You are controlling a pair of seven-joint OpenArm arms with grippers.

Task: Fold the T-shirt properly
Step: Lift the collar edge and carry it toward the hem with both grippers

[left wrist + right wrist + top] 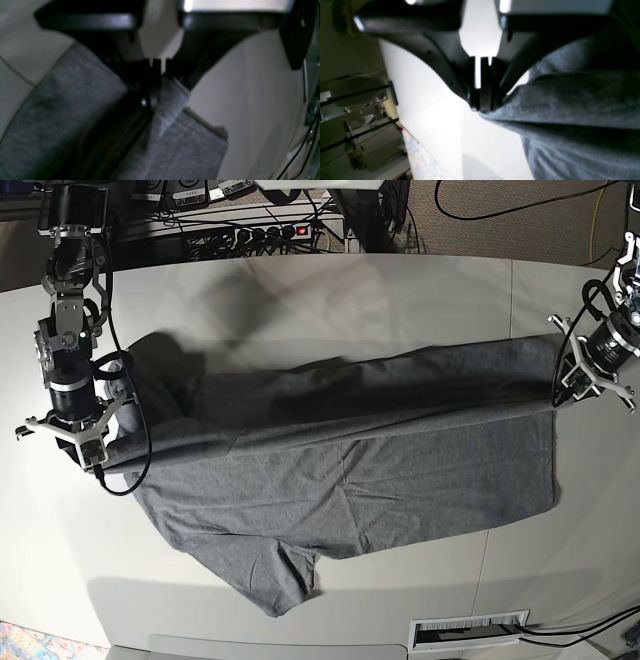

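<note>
The T-shirt [340,480] lies spread across the table [300,290], stretched lengthwise between the two grippers, with a long ridge of raised cloth running from one to the other. Below that ridge the body of the shirt rests flat, and one short sleeve [285,575] sticks out toward the near edge of the table.

The right gripper [92,442] is closed on the shirt's edge at one end; in its wrist view the jaws stand together, with grey cloth pinched at their tips and trailing away to the side over bare table. The left gripper [572,385] is likewise clamped on the cloth at the far end, and its wrist view shows a narrow tongue of fabric gathered between the closed jaws, the rest of the shirt hanging beneath and behind them.

Judging by this, the fold is at an early stage: the far long edge looks lifted and drawn taut between the arms (probably ready to be carried over the flat half), but no layer has yet been laid down neatly. The sleeve is still out, the lengthwise fold is unfinished, and any crosswise folds remain to be done.

On the table, a power strip [255,230] and loose cables lie at the near edge
</note>
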